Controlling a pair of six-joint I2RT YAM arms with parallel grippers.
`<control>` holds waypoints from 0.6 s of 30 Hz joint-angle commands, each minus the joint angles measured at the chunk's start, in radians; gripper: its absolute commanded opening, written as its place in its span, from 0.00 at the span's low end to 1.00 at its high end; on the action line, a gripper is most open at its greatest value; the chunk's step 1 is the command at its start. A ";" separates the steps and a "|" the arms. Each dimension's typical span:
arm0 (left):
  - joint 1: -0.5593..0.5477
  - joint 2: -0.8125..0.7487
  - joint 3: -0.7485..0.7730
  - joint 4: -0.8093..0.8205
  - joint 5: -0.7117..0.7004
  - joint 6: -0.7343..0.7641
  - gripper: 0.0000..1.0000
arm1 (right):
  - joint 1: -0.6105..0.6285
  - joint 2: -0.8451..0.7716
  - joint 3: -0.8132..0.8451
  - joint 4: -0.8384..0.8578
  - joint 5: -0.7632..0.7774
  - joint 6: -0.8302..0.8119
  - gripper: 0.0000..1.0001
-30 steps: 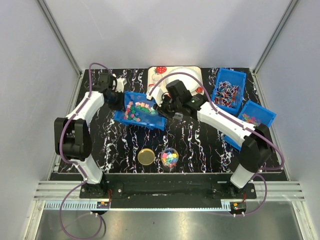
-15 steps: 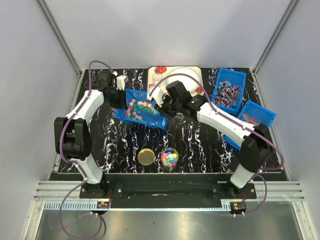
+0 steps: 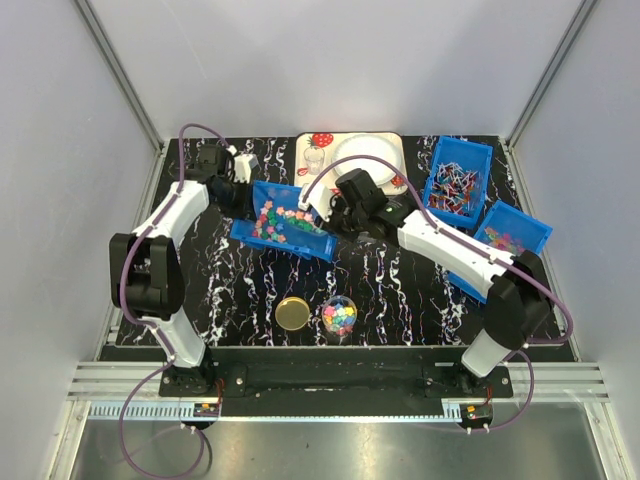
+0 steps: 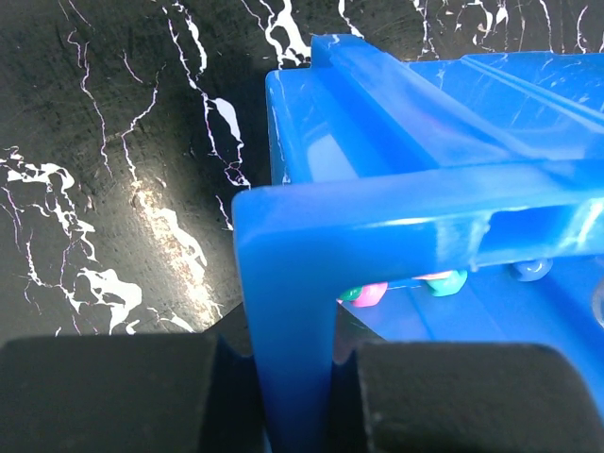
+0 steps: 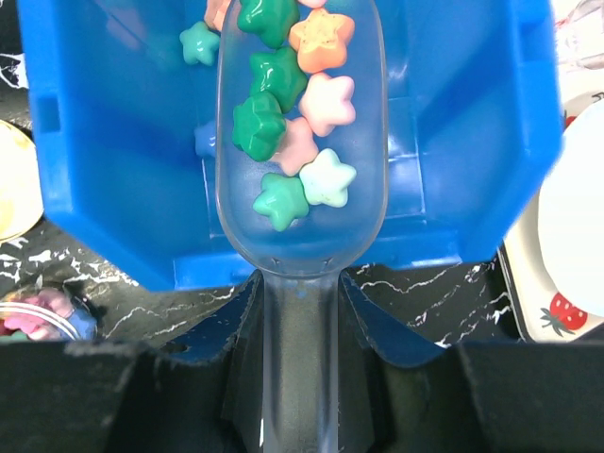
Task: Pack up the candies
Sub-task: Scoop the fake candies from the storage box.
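Left gripper (image 4: 293, 377) clamped on rim of blue bin (image 4: 377, 203). Right gripper (image 5: 300, 377) closed on handle of clear scoop (image 5: 302, 257); scoop bowl over bin interior, loaded with star-shaped candies (image 5: 257, 125). More candies loose inside bin.

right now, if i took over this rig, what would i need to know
Left pincer: shut on the blue bin, at its corner wall.
Right pincer: shut on the clear scoop, loaded with star candies, over the bin.
Open jar near the front holds some candies; gold lid lies beside it.
Left to do: tip this scoopful into the jar, probably more scoops, then the lid.
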 commanded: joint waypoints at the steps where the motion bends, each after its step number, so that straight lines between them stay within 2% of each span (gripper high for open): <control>1: 0.003 0.010 0.039 0.041 0.021 0.003 0.00 | -0.002 -0.066 0.020 0.015 0.033 -0.033 0.00; 6: 0.003 0.024 0.046 0.021 0.014 0.046 0.00 | -0.002 -0.075 0.016 -0.015 0.094 -0.047 0.00; 10: 0.003 0.033 0.039 0.013 0.021 0.055 0.00 | 0.019 -0.010 0.048 -0.091 0.212 -0.079 0.00; 18: 0.003 0.017 0.006 0.041 0.053 0.030 0.00 | 0.038 -0.016 0.037 -0.108 0.226 -0.080 0.00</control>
